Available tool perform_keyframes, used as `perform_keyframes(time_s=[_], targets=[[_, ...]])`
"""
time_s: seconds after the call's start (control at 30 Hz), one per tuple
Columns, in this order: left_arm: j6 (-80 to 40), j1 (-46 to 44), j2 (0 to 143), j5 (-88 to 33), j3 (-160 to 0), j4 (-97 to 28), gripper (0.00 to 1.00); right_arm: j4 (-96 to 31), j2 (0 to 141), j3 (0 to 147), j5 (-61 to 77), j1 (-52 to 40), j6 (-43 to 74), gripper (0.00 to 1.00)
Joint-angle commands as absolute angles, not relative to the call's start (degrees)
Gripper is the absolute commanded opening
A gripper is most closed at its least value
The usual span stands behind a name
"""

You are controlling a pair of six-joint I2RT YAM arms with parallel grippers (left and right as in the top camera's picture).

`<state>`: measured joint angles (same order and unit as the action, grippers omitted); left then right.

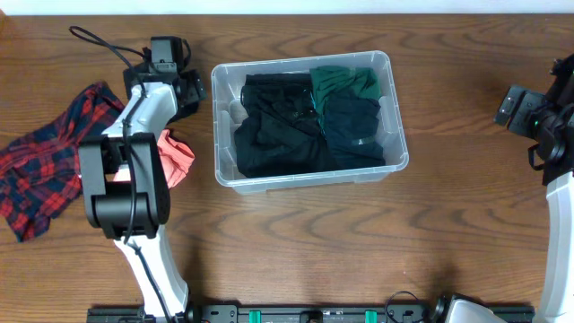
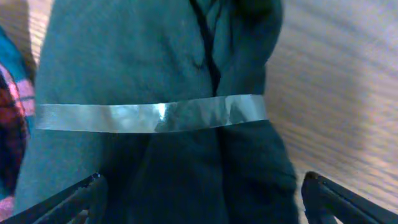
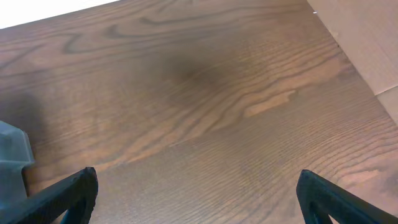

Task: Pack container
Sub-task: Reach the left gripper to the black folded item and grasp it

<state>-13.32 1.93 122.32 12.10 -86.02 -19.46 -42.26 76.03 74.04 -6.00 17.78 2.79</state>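
**Left gripper (image 2: pixel 202 179) spread wide over dark cloth, nothing pinched yet**

Its two fingers show at the lower corners of the left wrist view, far apart, with a dark garment (image 2: pixel 155 93) filling the space between and above them. A pale glossy strip (image 2: pixel 149 117) crosses that cloth; whether it is tape or a plastic edge cannot be told. The right gripper (image 3: pixel 198 176) is equally spread over bare table (image 3: pixel 205 93) at the right edge of the overhead view, holding nothing.

The container (image 1: pixel 309 181) sits at upper centre of the overhead frame, already well filled with black clothes (image 1: pixel 278 126) and a green piece (image 1: pixel 345 82) toward its upper right. A plaid shirt (image 1: pixel 49 170) and a coral cloth (image 1: pixel 178 154) lie outside it, at left.

The step in hand looks like taking hold of a loose garment for packing. To do it well, the arm should come down until both fingers straddle a thick, bunched fold rather than a single flat layer, then close fully before lifting. The lift should be high enough that trailing fabric clears the rim, since a dragged hem could tip or shift the light tub. The narrow bare band along the tub's left side seems the best place to release.
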Motion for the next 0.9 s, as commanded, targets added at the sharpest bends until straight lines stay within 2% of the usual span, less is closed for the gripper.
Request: perform_keyframes(time_s=[0.0, 0.3, 0.87], targets=[[-13.9, 2.2, 123.9, 14.5, -87.2, -19.6, 0.96, -42.3, 76.1, 74.1, -6.0, 17.9, 3.2, 0.99], [-13.9, 2.2, 124.3, 14.5, -87.1, -20.1, 0.81, -42.3, 76.1, 74.1, -6.0, 17.9, 3.2, 0.99], [-13.8, 2.3, 127.8, 14.5, -84.8, -20.2, 0.82, -42.3, 76.1, 74.1, -6.0, 17.9, 3.2, 0.99]])
